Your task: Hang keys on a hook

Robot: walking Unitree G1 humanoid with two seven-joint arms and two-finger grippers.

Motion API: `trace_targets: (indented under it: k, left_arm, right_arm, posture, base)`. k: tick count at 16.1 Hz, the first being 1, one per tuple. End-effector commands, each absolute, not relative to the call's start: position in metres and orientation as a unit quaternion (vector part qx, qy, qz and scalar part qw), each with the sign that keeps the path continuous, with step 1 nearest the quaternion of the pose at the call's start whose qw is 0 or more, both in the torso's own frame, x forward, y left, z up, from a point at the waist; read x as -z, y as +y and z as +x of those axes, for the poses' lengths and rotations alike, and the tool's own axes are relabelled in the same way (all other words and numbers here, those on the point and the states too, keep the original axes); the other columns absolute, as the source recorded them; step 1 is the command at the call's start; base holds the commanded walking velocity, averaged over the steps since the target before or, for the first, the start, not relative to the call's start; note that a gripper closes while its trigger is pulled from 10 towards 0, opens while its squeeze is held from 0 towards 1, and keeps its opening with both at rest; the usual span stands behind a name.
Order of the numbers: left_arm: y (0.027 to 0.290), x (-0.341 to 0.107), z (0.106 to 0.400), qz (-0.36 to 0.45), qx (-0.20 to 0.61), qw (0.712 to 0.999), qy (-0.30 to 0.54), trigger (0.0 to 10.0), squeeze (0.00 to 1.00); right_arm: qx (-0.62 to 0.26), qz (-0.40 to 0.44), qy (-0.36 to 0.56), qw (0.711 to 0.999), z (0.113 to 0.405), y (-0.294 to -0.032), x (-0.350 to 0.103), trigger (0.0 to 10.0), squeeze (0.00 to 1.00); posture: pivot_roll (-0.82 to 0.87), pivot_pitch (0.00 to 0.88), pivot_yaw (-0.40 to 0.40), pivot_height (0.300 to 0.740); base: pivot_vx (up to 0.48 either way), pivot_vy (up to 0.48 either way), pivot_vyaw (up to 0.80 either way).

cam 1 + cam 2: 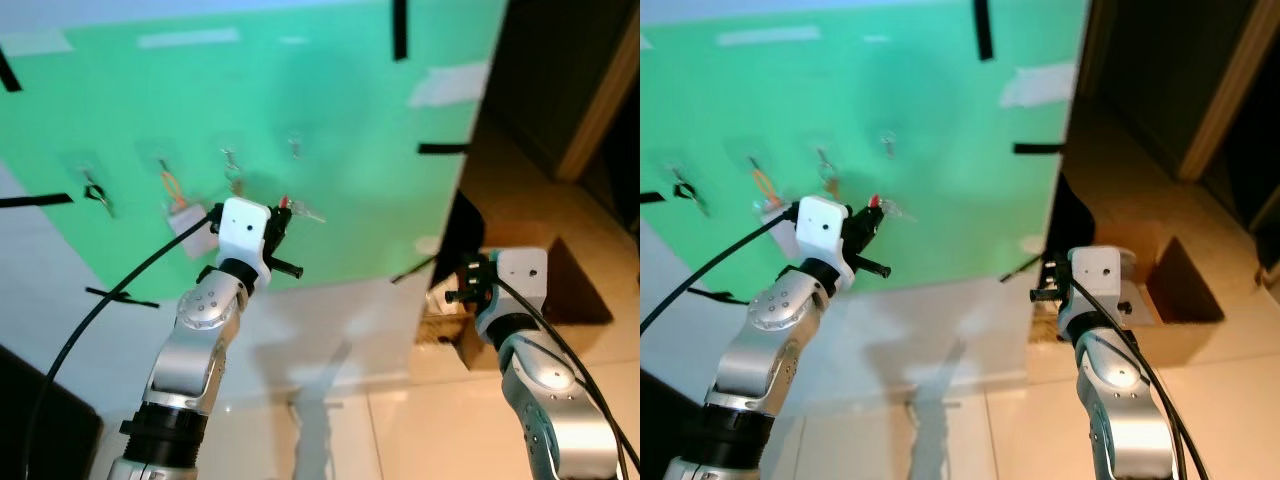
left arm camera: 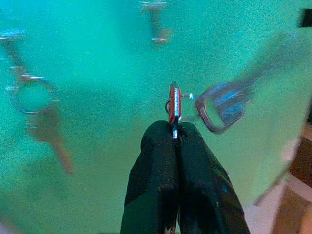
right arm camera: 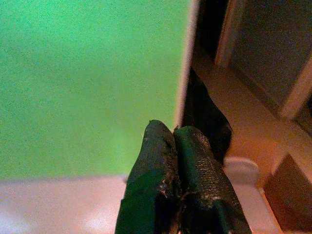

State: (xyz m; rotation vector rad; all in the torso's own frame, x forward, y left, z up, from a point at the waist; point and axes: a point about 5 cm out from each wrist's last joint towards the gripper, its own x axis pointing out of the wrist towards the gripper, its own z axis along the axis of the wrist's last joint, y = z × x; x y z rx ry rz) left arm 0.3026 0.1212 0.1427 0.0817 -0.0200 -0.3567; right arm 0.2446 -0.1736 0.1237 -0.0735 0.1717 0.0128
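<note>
My left gripper (image 1: 279,218) is raised against the green board (image 1: 330,120) and is shut on a red key tag (image 2: 174,103). A silver key and ring (image 2: 222,105) hang off the tag to one side. The tag sits just below a bare hook (image 1: 295,146) on the board. Other hooks to the left carry things: a key on a ring (image 2: 36,105), an orange-tagged set (image 1: 175,195), a dark key (image 1: 97,192). My right gripper (image 3: 175,134) is shut with nothing in it, held low near the board's right edge.
The green board is taped to a white wall with black tape strips (image 1: 400,28). A dark doorway (image 1: 560,70) opens to the right. A cardboard box (image 1: 560,285) sits on the tiled floor (image 1: 400,430) by the right arm.
</note>
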Motion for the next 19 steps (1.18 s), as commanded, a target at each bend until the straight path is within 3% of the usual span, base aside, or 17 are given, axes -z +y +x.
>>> trace_targets:
  k: [1, 3, 4, 5, 8, 15, 19]
  left_arm:
    - [0.129, -0.141, 0.305, 0.040, 0.166, 0.985, -0.004, 10.0, 0.00]
    - [0.116, -0.148, 0.303, 0.016, 0.229, 0.973, -0.020, 10.0, 0.00]
    - [0.107, -0.157, 0.294, -0.003, 0.321, 0.946, -0.038, 10.0, 0.00]
    - [0.106, -0.159, 0.292, -0.004, 0.341, 0.939, -0.039, 10.0, 0.00]
    - [0.118, -0.176, 0.287, -0.019, 0.487, 0.873, -0.016, 10.0, 0.00]
    - [0.134, -0.224, 0.333, -0.006, 0.591, 0.807, -0.017, 10.0, 0.00]
    - [0.144, -0.232, 0.354, 0.089, 0.601, 0.794, 0.017, 10.0, 0.00]
  right_arm:
    - [-0.015, -0.031, 0.087, 0.996, 0.244, -0.168, -0.125, 10.0, 0.00]
    - [-0.020, -0.033, 0.087, 0.995, 0.244, -0.167, -0.126, 10.0, 0.00]
    - [-0.024, -0.033, 0.087, 0.995, 0.241, -0.167, -0.125, 10.0, 0.00]
    - [-0.024, -0.033, 0.088, 0.995, 0.241, -0.167, -0.125, 10.0, 0.00]
    - [-0.044, -0.038, 0.083, 0.995, 0.237, -0.162, -0.128, 10.0, 0.00]
    - [-0.061, -0.048, 0.077, 0.994, 0.232, -0.156, -0.131, 10.0, 0.00]
    - [-0.087, -0.064, 0.072, 0.992, 0.226, -0.147, -0.136, 10.0, 0.00]
  posture:
    - [-0.20, 0.000, 0.077, 0.740]
    - [-0.20, 0.000, 0.079, 0.740]
    - [-0.20, 0.000, 0.086, 0.740]
    - [-0.21, 0.000, 0.089, 0.740]
    - [-0.22, 0.000, 0.119, 0.740]
    - [-0.24, 0.000, 0.173, 0.740]
    - [-0.25, 0.000, 0.204, 0.740]
  base:
    - [0.345, 0.000, 0.00]
    - [0.000, 0.000, 0.00]
    - [0.000, 0.000, 0.00]
    - [0.000, 0.000, 0.00]
    - [0.000, 0.000, 0.00]
    - [0.000, 0.000, 0.00]
    - [0.000, 0.000, 0.00]
